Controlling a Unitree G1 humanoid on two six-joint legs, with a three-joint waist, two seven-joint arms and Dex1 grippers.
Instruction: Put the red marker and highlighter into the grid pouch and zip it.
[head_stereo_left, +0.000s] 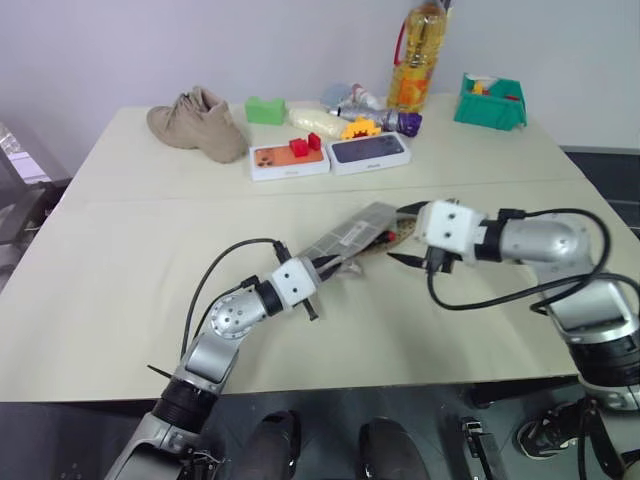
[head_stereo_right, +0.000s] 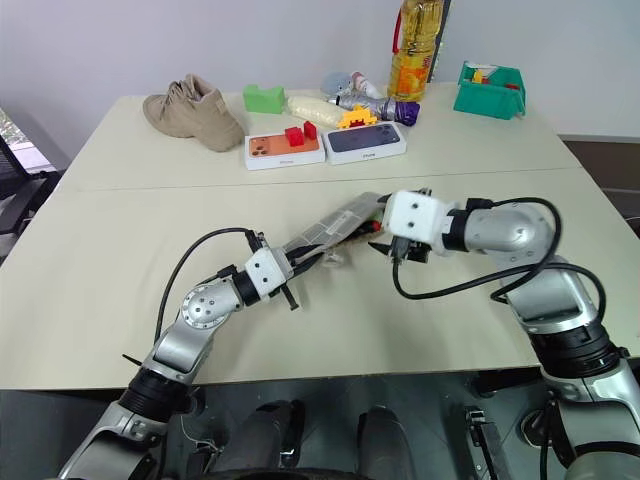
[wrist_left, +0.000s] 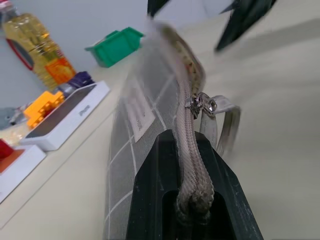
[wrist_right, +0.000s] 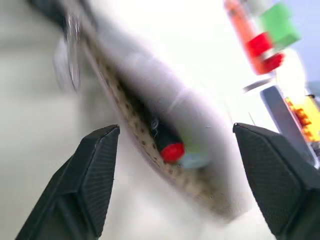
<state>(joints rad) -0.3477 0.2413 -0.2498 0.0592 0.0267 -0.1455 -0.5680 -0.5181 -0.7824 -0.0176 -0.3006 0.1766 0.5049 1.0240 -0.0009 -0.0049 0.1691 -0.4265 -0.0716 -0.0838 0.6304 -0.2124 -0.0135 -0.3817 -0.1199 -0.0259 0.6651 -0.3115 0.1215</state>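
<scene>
The grid pouch (head_stereo_left: 352, 238) was held off the tabletop (head_stereo_left: 120, 270) at its near end by the left claw (wrist_left: 192, 200), which was clenched on the zipper seam just behind the zipper pull (wrist_left: 200, 104). The far end of the pouch gaped open. In the right wrist view the red marker (wrist_right: 167, 145) was seen lying inside the opening, with the highlighter (wrist_right: 192, 155) beside it, its pale body only dimly made out. The right claw (wrist_right: 175, 165) hung just before the pouch mouth with its jaws spread wide, nothing being held between them.

Both items appeared to be inside, so zipping was judged to be the step in hand. It would be done best if the seam were kept taut by the left claw while the pull was pinched squarely by the right and drawn along the zipper line — not across it — so that the fabric was not bunched. The marker's end sat close to the mouth and might be caught by the slider unless it was nudged deeper first.

The tabletop was a pale beige surface with a seam running across it. At its far side were seen a tan shoe (head_stereo_left: 197, 122), two white phone boxes (head_stereo_left: 330, 155), coloured blocks, an oil bottle (head_stereo_left: 418, 55) and a green bin (head_stereo_left: 490, 102), against a plain light wall.
</scene>
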